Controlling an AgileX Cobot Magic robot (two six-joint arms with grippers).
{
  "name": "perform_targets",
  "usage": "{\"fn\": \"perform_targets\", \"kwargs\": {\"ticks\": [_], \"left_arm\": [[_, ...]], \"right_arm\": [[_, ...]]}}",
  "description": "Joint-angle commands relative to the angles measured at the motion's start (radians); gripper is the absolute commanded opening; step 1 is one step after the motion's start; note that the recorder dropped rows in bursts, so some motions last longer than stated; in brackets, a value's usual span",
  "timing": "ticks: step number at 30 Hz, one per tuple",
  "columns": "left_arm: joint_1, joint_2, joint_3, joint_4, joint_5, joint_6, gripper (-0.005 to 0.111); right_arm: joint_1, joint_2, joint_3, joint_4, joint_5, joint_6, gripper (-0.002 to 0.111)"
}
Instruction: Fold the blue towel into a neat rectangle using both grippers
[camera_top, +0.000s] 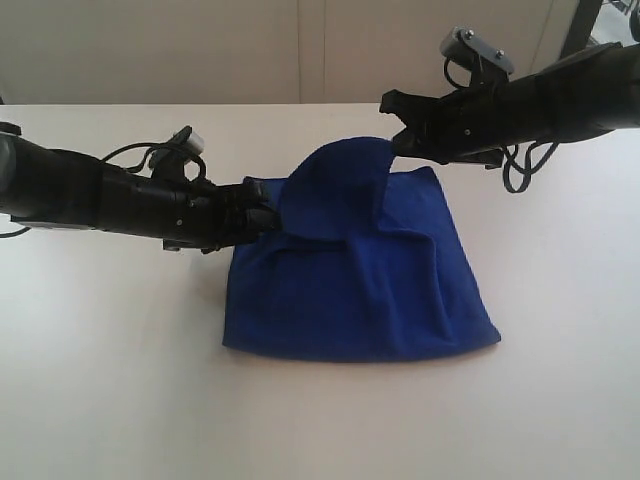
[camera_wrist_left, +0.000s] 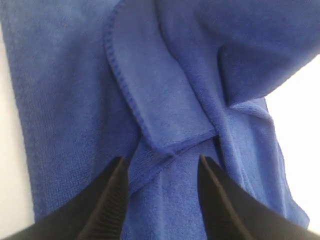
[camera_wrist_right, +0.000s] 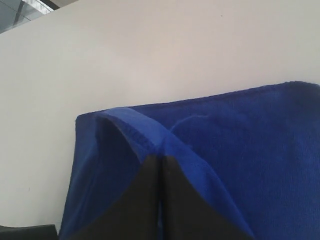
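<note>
On the white table (camera_top: 100, 380), the towel (camera_top: 360, 290) is mid-fold: a flap is pinched by the right gripper (camera_top: 397, 146), the left gripper (camera_top: 263, 214) is half open; laying the flap across seems called for next.

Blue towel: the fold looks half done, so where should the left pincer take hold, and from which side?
Probably the hemmed corner flap ahead of the open left pincer, approached low from the left arm's side of the blue towel: its stitched edge lies exposed on top.
</note>
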Motion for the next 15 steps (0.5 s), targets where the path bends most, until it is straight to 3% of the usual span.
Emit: {"fn": "perform_targets", "kwargs": {"ticks": [1, 15], "left_arm": [[-0.005, 0.022, -0.029, -0.023, 0.044, -0.06, 0.05], [-0.005, 0.1, -0.089, -0.023, 0.09, -0.142, 0.05]], "right_arm": [[-0.002, -0.009, -0.001, -0.005, -0.001, -0.013, 0.0], [-0.002, -0.006, 0.003, -0.005, 0.001, -0.013, 0.0]]}}
